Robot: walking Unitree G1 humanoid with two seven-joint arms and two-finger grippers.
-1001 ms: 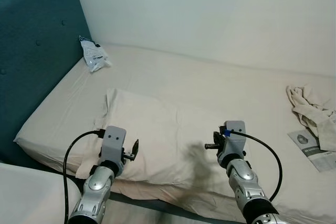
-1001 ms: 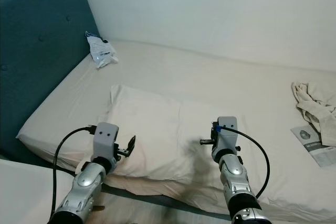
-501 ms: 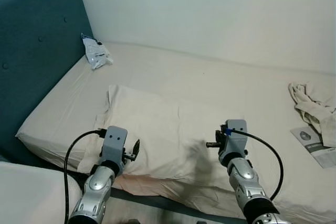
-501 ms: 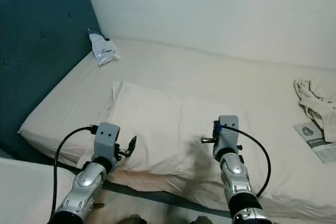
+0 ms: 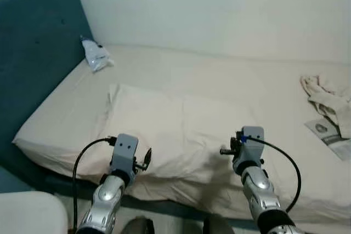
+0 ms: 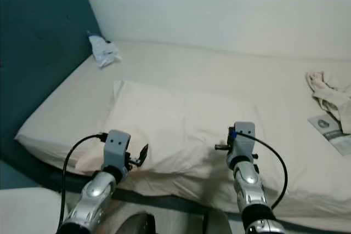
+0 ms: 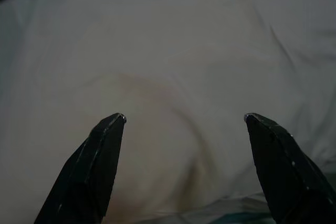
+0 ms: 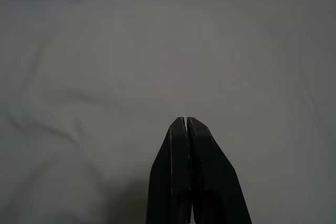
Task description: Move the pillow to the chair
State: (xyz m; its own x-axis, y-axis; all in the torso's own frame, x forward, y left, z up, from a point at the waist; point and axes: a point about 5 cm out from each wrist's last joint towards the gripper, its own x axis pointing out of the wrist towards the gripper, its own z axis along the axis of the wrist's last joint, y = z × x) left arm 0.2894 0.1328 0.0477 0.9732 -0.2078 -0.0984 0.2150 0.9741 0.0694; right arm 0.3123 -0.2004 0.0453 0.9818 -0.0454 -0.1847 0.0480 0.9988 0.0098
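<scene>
The bed point(image 5: 230, 80) carried the pillow point(image 5: 164, 130) near its front edge. The left end effector point(image 7: 184, 124) hovered over it, fingers spread; the right end effector point(image 8: 184, 129) was pressed closed. One-sided pinching risked the limp pillow sagging and slipping free.

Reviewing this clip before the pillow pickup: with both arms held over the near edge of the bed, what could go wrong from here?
1. The right gripper is shut above the pillow; unless it opens, it may only push the fabric.
2. The left gripper is open, so a one-sided grasp could leave the pillow sagging or dragging off the bed.
3. The pillow is cream on a cream sheet, so its edge might be misjudged and sheet pinched instead.
</scene>
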